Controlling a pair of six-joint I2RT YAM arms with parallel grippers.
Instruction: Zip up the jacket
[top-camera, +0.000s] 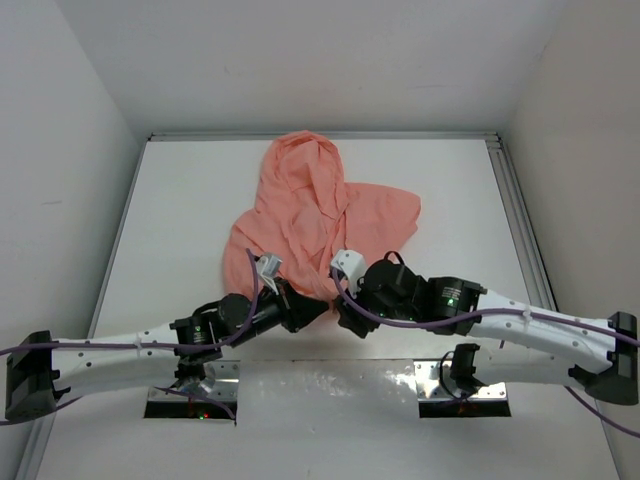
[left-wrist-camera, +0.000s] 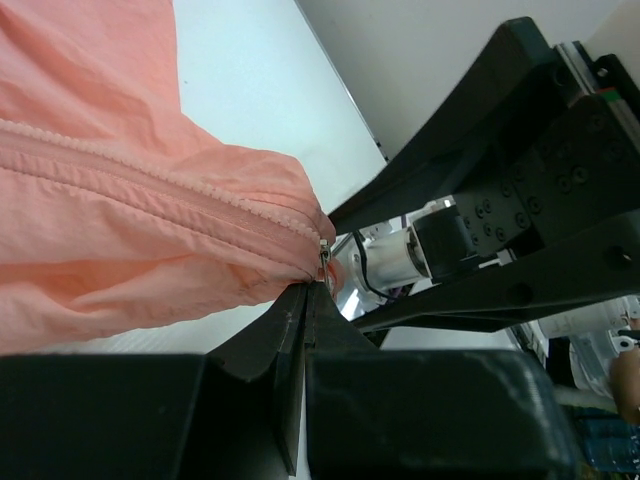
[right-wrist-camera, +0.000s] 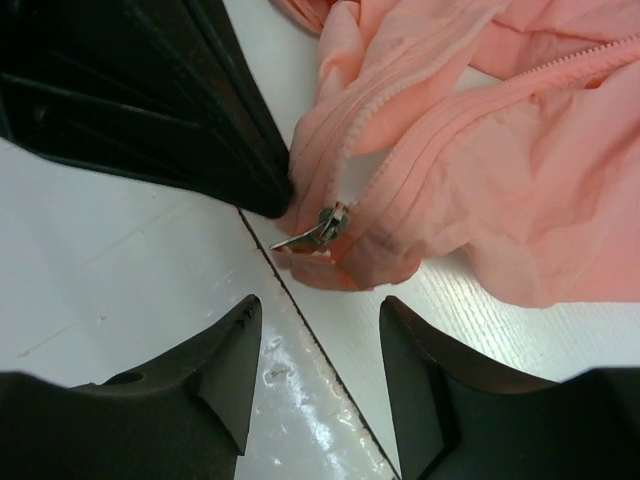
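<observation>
Item: jacket (top-camera: 320, 215), hem pinched in closed left tool (left-wrist-camera: 310, 295); right tool (right-wrist-camera: 320, 303) open, empty, near zipper pull (right-wrist-camera: 305, 236). We fear it closes on thin fabric instead, missing the pull.

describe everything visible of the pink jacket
The jacket is salmon-pink, thin, wrinkled fabric, lying bunched on the white table with its hood toward the far wall. Its front zipper has pink teeth and a metal slider sitting down at the hem. The left end effector appears shut on that hem corner; the open right end effector hovers just short of it.
</observation>
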